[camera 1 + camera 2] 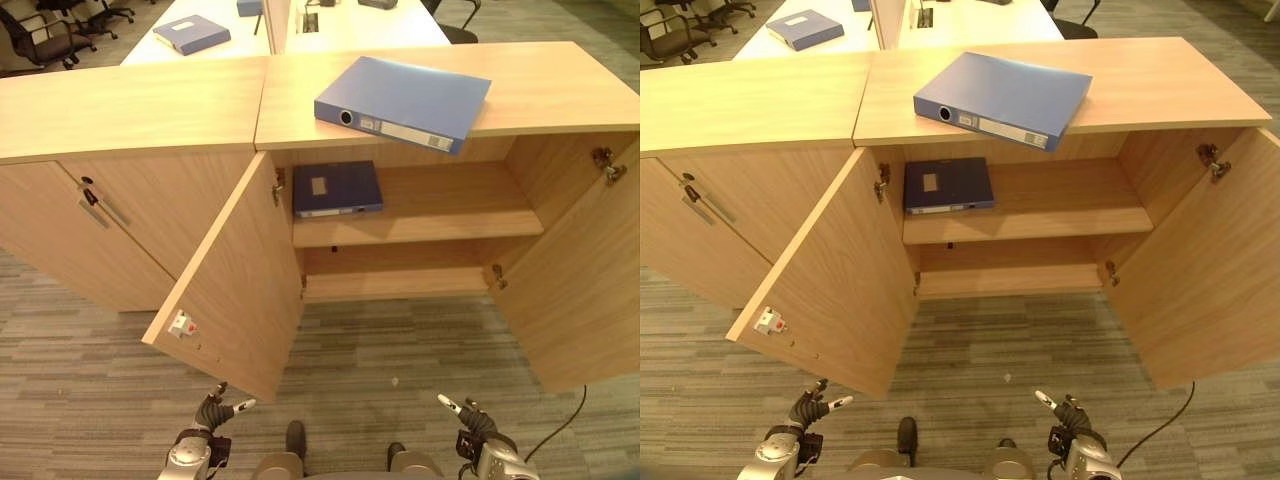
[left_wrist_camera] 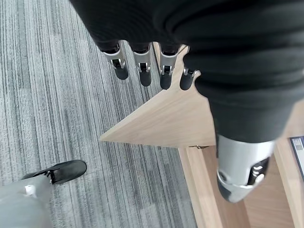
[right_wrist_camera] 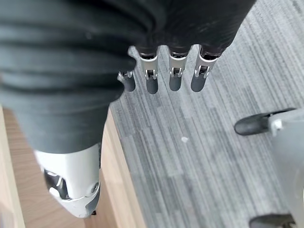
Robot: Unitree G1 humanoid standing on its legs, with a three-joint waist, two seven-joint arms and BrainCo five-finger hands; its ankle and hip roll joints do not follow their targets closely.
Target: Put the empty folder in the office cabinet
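A blue folder lies flat on top of the wooden office cabinet, its spine overhanging the front edge. Both cabinet doors stand open. Inside, a darker blue folder lies on the left part of the upper shelf. My left hand hangs well above the floor, near the open left door, with fingers straight and empty. My right hand hangs on the other side, fingers relaxed, holding nothing.
The open right door juts out toward me. A closed cabinet adjoins on the left. Behind stand white desks with another blue folder and office chairs. Grey striped carpet lies in front.
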